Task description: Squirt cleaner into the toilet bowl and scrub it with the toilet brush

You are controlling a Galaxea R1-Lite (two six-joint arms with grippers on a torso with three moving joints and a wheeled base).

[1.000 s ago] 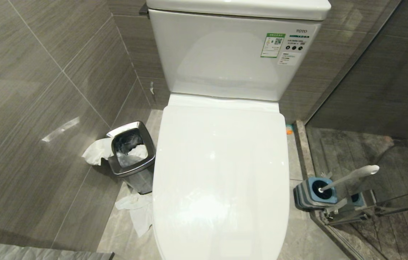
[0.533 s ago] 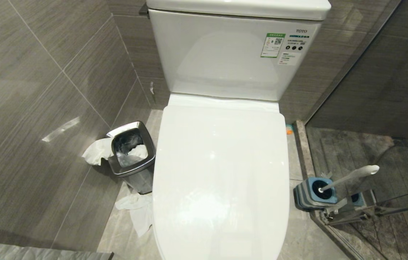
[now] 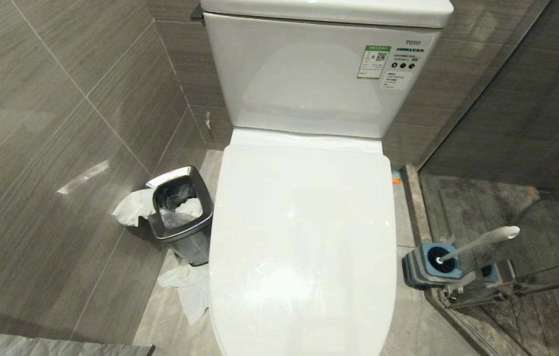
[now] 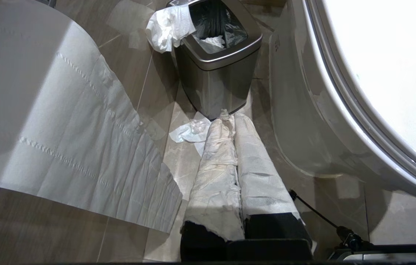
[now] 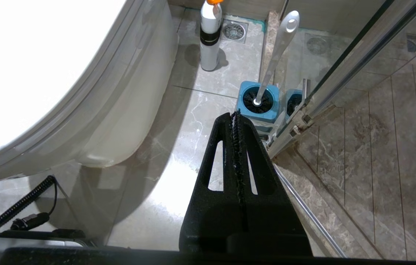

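Observation:
The toilet bowl (image 4: 303, 121) is covered by its shut white lid (image 3: 304, 237), so its inside is hidden. An orange-capped bottle, likely cleaner, stands on the floor to the toilet's right. The toilet brush (image 3: 482, 242) leans in a blue holder (image 3: 432, 264) on the floor to the toilet's right, its white handle (image 5: 279, 48) pointing up and its black head down in the holder. My left gripper (image 4: 230, 117), fingers wrapped in white paper, is shut and empty, low beside the bowl's left side. My right gripper (image 5: 235, 114) is shut and empty, just short of the brush holder. Neither arm shows in the head view.
A steel bin (image 3: 180, 212) with tissue stands left of the toilet, with more tissue on the floor (image 3: 188, 289). A sheet of toilet paper (image 4: 64, 129) hangs nearby. The orange-capped bottle (image 5: 209, 36) stands behind the holder. The glass shower door's frame (image 5: 340, 73) runs along the right.

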